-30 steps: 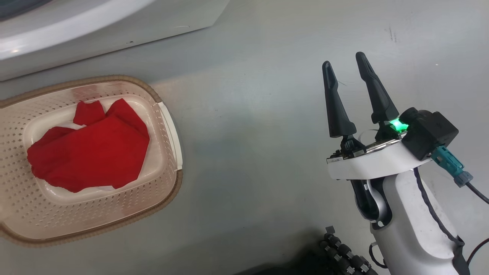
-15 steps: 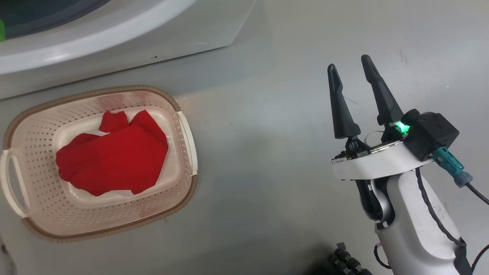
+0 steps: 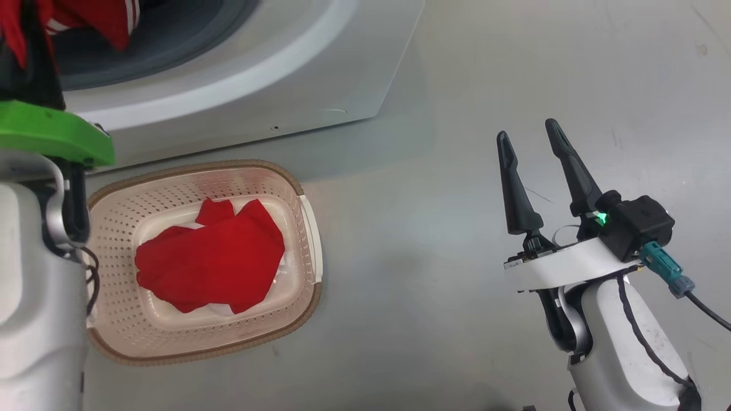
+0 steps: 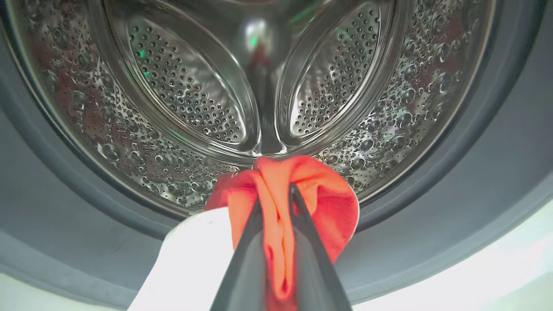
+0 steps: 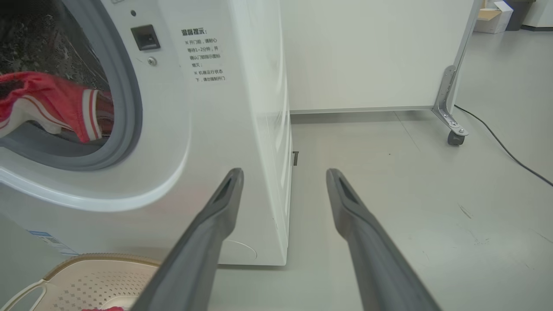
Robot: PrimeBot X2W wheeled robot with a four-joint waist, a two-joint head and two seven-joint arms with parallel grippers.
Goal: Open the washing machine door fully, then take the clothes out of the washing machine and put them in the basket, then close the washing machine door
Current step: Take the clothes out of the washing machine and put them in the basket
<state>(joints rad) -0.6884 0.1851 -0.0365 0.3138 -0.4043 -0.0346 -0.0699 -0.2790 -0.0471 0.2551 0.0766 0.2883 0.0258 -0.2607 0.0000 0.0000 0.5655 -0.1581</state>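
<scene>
The washing machine [image 3: 285, 74] stands along the top of the head view, its grey seal [image 3: 171, 45] exposed; its door is out of view. In the left wrist view my left gripper [image 4: 276, 194] is shut on a red garment [image 4: 328, 203] with a white part, at the mouth of the steel drum [image 4: 185, 77]. That striped red garment [image 5: 47, 99] hangs over the seal. The cream basket [image 3: 308, 228] sits on the floor below the machine and holds another red cloth [image 3: 211, 262]. My right gripper [image 3: 526, 130] is open and holds nothing, over the floor well right of the basket.
My left forearm with its green ring [image 3: 51, 137] stands over the basket's left end. To the machine's right is bare grey floor [image 5: 389, 181], then a white panel on a caster [image 5: 453, 138], with a black cable [image 5: 497, 142] running past it.
The head camera has shifted, bringing the drum opening and my left arm into view, the gripper holding a red garment there. The right gripper keeps its pose and stays open.
</scene>
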